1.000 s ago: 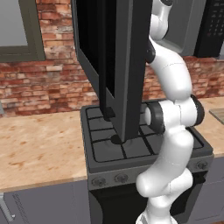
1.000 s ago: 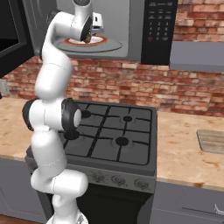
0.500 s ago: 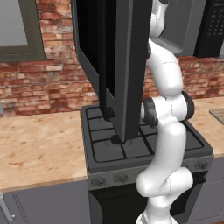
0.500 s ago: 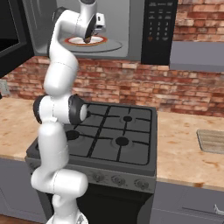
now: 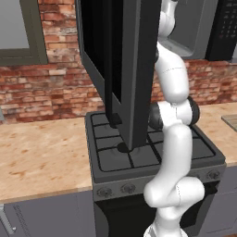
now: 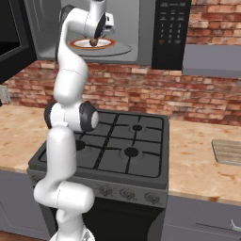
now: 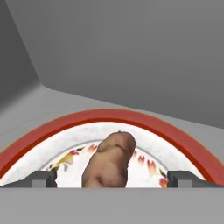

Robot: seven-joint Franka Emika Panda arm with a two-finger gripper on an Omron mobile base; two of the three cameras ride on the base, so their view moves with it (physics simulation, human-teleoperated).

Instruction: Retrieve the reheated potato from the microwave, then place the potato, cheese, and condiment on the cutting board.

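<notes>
Microwave cavity, spread pincer now lower, straddling potato on red-rimmed plate

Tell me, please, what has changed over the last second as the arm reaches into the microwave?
The arm has straightened upward, its elbow rising, and the gripper has closed in on the potato on the plate inside the microwave. The jaws stay open on either side of the potato; nothing is gripped yet. The potato, the plate and the open door have not moved.
</notes>
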